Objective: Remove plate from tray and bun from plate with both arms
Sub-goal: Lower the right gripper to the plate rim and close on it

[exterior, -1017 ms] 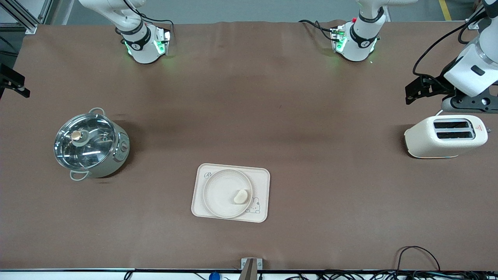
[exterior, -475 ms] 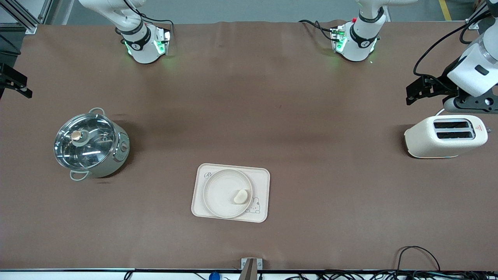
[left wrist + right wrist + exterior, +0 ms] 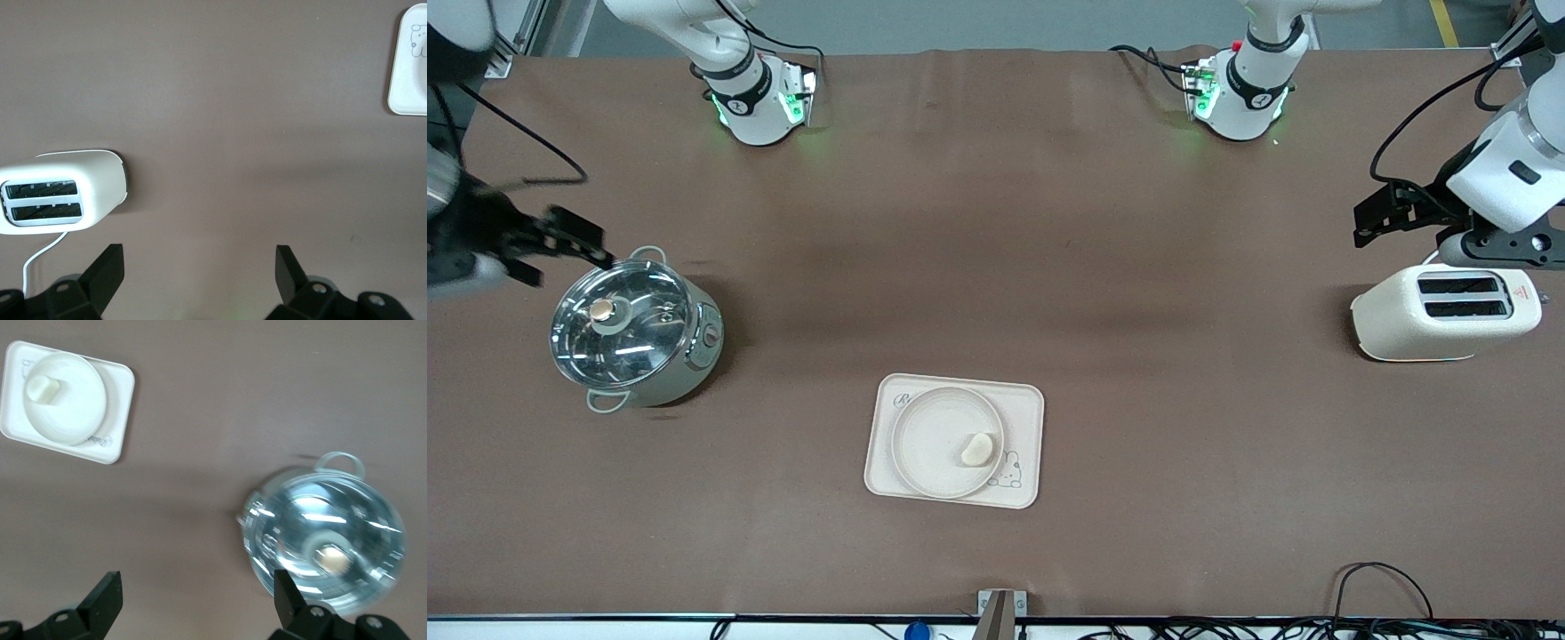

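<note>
the round shallow cream-coloured plate [image 3: 948,442] sits on the rectangular cream tray with a rabbit drawing [image 3: 953,440], which lies on the brown table [image 3: 996,267] midway between the two arms' ends and toward the front camera. the small pale cream-white bun [image 3: 977,448] rests on the plate, off-centre toward the rabbit drawing; in the right wrist view the bun [image 3: 42,387] shows the same way on the plate [image 3: 65,399].

the right gripper [image 3: 574,240] hangs in the air at the right arm's end of the table, over the rim of the steel pot with a glass lid [image 3: 633,331]; its black fingers [image 3: 103,600] are spread wide with nothing between them, well apart from the tray.

the left gripper [image 3: 1378,213] hangs at the left arm's end of the table, over the brown surface just beside the cream two-slot toaster [image 3: 1445,312]. its fingers [image 3: 107,270] are likewise spread apart and empty, with the toaster [image 3: 60,193] and a corner of the tray [image 3: 408,60] in its wrist view.
</note>
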`<state>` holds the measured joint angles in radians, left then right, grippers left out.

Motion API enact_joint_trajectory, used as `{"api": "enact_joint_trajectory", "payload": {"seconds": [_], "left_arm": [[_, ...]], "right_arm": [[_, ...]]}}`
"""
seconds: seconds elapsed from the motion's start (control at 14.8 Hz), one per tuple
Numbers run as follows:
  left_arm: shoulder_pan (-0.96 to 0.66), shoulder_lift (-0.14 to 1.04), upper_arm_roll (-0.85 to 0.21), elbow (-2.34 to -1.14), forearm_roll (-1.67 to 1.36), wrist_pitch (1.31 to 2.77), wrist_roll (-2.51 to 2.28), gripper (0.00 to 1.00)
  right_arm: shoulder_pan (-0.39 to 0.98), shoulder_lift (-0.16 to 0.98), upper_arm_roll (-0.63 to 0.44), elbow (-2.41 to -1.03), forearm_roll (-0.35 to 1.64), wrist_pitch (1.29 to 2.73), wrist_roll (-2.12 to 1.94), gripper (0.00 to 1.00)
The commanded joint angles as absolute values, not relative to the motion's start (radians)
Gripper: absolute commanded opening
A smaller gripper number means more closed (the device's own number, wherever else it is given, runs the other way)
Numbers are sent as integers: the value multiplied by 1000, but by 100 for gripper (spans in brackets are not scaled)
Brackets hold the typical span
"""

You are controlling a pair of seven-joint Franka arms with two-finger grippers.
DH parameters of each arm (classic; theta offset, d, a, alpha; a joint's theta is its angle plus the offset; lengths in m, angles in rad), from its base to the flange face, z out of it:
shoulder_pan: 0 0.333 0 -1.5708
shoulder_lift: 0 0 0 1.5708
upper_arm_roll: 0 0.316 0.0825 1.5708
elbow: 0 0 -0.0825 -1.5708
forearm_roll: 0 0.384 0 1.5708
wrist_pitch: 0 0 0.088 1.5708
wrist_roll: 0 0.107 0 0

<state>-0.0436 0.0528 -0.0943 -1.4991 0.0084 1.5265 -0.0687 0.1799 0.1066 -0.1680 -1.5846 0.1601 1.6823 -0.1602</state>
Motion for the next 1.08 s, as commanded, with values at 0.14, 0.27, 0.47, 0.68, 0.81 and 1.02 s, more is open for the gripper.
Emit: {"api": "enact_joint_trajectory", "payload": {"seconds": [0.14,0.27,0.47,0.68,0.81,1.02], "left_arm": [[-31,48,-91,-1450,0,1525,-51,100],[-32,48,-92,-1448,2,1525,-54,100],[-32,49,-92,-1448,-2,1525,-61,100],[-32,52,-92,-1448,-3,1525,-63,100],[-34,51,-92,-1450,-5,1525,-61,100],[-34,48,-92,-1448,-9,1523,-51,100]], "right_arm": [[247,279,-176,-1574,288,1821,-80,100],[300,330,-176,-1572,299,1886,-23,100],[359,409,-176,-1569,314,1963,-8,100],[414,497,-176,-1568,360,2022,-8,100],[429,561,-176,-1566,428,2087,-5,100],[446,650,-176,-1557,553,2181,52,100]]}}
